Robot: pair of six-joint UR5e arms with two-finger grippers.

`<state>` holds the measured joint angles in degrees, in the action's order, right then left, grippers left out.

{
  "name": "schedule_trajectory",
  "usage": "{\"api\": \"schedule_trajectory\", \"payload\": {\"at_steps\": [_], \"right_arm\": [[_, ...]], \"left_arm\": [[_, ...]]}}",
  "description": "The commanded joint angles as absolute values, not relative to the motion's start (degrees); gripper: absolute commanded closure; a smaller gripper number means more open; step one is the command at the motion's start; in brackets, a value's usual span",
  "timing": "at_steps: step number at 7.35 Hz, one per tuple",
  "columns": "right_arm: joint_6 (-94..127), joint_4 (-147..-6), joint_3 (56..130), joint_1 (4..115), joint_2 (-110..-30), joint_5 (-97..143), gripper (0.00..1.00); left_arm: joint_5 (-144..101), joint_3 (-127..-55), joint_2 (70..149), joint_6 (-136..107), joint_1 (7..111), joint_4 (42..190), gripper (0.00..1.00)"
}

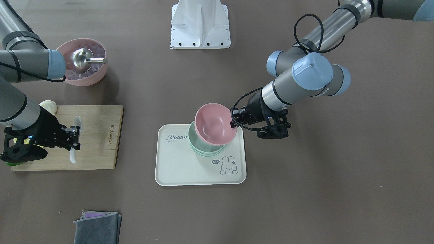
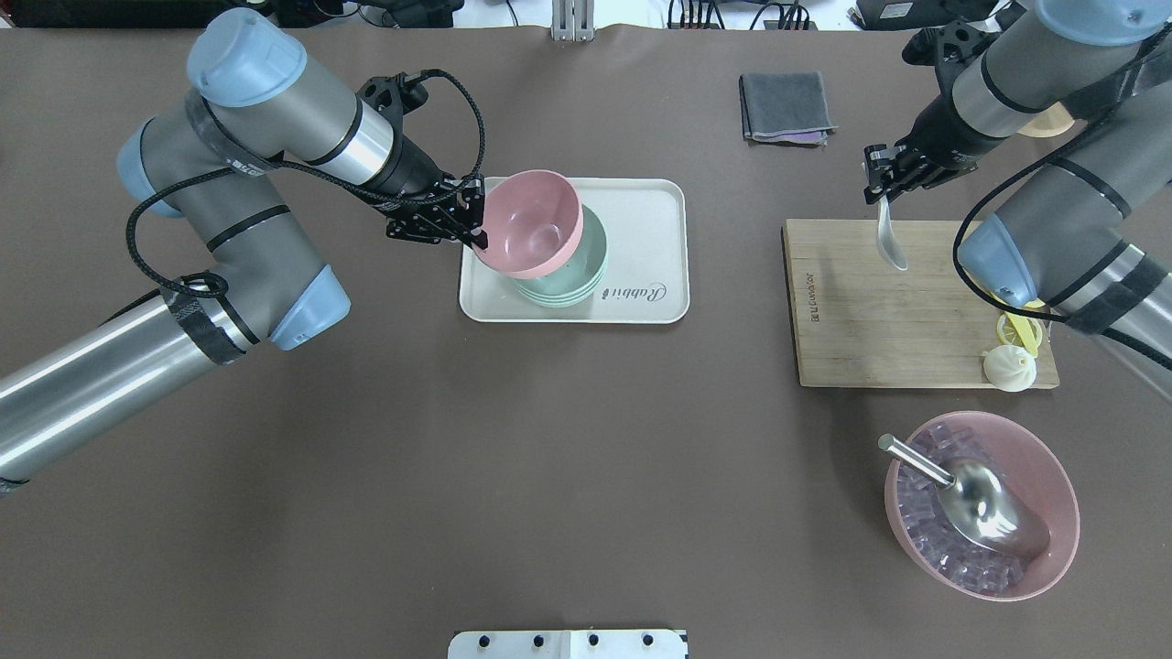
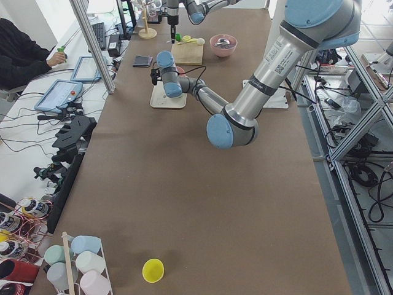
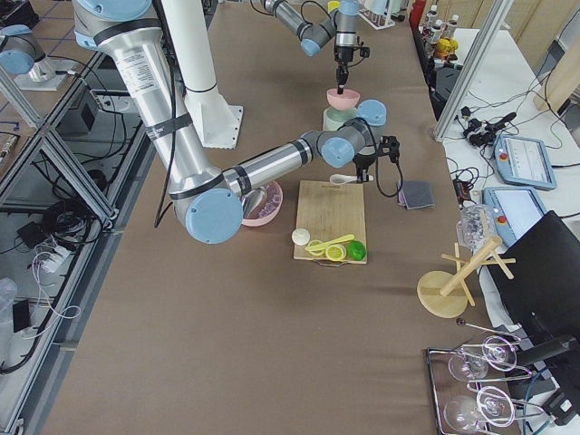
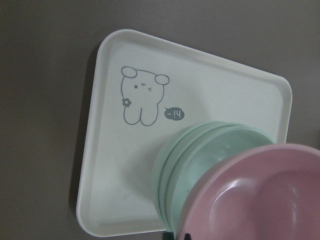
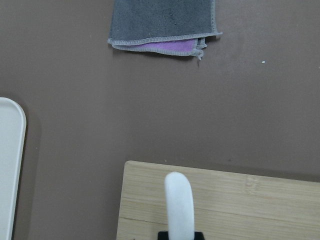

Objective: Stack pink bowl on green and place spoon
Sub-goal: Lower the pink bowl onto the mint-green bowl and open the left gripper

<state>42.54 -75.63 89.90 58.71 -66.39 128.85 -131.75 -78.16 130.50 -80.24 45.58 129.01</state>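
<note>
My left gripper (image 2: 478, 236) is shut on the left rim of the pink bowl (image 2: 529, 221). It holds the bowl tilted over a stack of green bowls (image 2: 572, 288) on the white rabbit tray (image 2: 659, 206). The left wrist view shows the pink bowl (image 5: 270, 195) just over the green bowls (image 5: 200, 150); I cannot tell if they touch. My right gripper (image 2: 881, 194) is shut on the white spoon (image 2: 890, 243) at the far edge of the wooden board (image 2: 879, 320). The spoon handle (image 6: 179, 200) sticks out past the fingers. I cannot tell if the spoon is off the board.
A big pink bowl (image 2: 1053, 494) of ice cubes with a metal scoop (image 2: 980, 503) stands near the board. A white bun (image 2: 1009, 369) and a yellow piece (image 2: 1021, 325) lie on the board's right end. A folded grey cloth (image 2: 786, 107) lies beyond the tray.
</note>
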Motion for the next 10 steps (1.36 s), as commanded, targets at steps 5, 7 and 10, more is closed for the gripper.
{"api": "schedule_trajectory", "payload": {"at_steps": [5, 7, 10], "right_arm": [[42.5, -75.7, 89.9, 58.7, -66.4, 128.9, 1.00], [42.6, -75.7, 90.1, 58.8, -66.4, 129.0, 1.00], [42.6, -75.7, 90.1, 58.8, -66.5, 129.0, 1.00]], "left_arm": [[-128.6, -76.6, 131.6, -80.3, 43.1, 129.6, 1.00], [-127.4, -76.7, 131.6, -80.3, 42.7, 129.6, 1.00], [-127.4, -76.8, 131.4, -80.4, 42.9, 129.5, 0.97]]}}
